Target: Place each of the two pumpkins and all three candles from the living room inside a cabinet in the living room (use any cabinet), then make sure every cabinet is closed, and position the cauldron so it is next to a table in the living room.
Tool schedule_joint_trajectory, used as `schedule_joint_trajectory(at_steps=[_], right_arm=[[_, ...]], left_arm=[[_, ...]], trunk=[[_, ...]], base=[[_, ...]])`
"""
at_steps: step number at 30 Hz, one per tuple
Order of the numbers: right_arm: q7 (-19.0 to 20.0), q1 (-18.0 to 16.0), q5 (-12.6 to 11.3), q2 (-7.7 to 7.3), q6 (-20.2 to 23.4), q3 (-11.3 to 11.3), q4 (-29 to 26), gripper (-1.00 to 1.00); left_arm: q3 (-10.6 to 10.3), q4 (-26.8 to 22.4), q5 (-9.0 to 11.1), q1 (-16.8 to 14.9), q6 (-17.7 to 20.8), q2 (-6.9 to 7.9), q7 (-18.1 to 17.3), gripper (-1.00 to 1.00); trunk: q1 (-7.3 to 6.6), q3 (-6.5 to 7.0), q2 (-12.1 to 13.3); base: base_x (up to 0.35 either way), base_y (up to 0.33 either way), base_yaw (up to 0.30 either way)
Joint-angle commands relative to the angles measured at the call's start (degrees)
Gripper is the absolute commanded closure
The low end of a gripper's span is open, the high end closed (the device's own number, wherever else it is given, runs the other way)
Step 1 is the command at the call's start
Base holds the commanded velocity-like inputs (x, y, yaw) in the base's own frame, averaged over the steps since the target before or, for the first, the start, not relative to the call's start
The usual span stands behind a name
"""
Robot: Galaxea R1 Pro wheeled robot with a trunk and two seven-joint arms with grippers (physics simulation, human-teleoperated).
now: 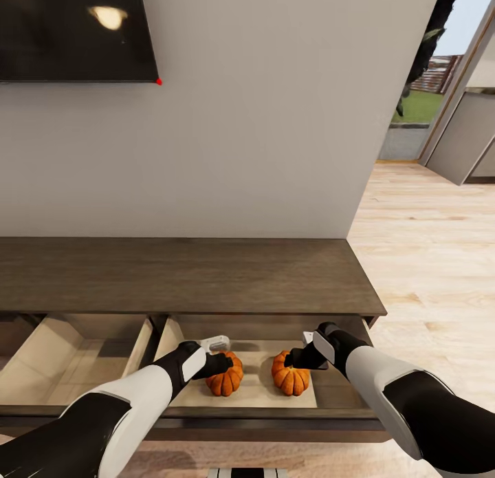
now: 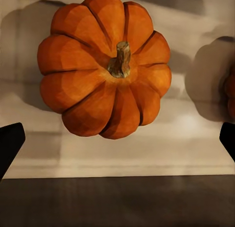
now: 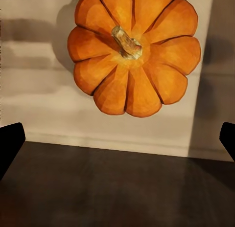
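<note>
Inside the right open drawer of the cabinet: both pumpkins, side by side, apart, stems up. Left tool over left pumpkin, fingers wide apart, nothing held. Right tool over right pumpkin, fingers also spread, empty. Neighbouring left drawer open too.

**Count at the open cabinet**

Two pumpkins sit in one drawer: one pumpkin at the left, another pumpkin at the right. The cabinet shows two open drawers. Two grippers are present, the left gripper and the right gripper. One television hangs above.
</note>
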Motion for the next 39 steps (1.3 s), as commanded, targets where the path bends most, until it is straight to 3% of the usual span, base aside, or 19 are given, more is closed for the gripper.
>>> schedule_joint_trajectory(at_steps=[1, 5, 11, 16, 26, 33, 39], right_arm=[[0.24, -0.03, -0.15, 0.00, 0.21, 0.49, -0.05, -1.00], [0.24, -0.03, -0.15, -0.05, 0.21, 0.49, -0.03, -1.00], [0.24, -0.03, -0.20, -0.07, 0.21, 0.44, -0.05, -1.00], [0.24, -0.03, -0.25, -0.08, 0.21, 0.43, -0.08, -1.00], [0.24, -0.03, -0.24, -0.08, 0.62, 0.41, -0.08, -1.00], [0.33, -0.03, -0.24, -0.08, 0.73, 0.41, -0.08, -1.00], [0.33, -0.03, -0.24, -0.08, 0.73, 0.41, -0.08, -1.00]], left_arm=[[-0.42, -0.11, 0.61, 0.00, 0.30, 0.00, 0.37, -1.00], [-0.42, -0.06, 0.61, 0.00, 0.33, 0.00, 0.40, -1.00], [-0.42, -0.19, 0.61, 0.00, 0.44, 0.00, 0.42, -1.00], [-0.42, -0.70, 0.61, 0.00, 3.82, 0.00, 0.44, -1.00], [-0.42, -0.75, 0.61, 0.00, 4.50, 0.00, 0.50, -1.00], [-0.42, -0.84, 0.69, 0.00, 8.36, 0.00, 0.53, -1.00], [-0.42, -0.84, 0.70, 0.00, 8.46, 0.00, 0.60, -1.00]], trunk=[[-0.01, -0.04, -0.02], [-0.01, -0.04, -0.02], [-1.33, 1.03, 2.39], [-2.43, 1.93, 4.39], [-4.62, 3.73, 8.40], [-6.16, 4.98, 11.21], [-7.48, 6.06, 13.62]], base=[[0.000, 0.000, 0.000], [0.000, 0.000, 0.000], [0.000, 0.000, 0.000], [0.000, 0.000, 0.000], [0.000, 0.000, 0.000], [0.000, 0.000, 0.000], [0.000, 0.000, 0.000]])
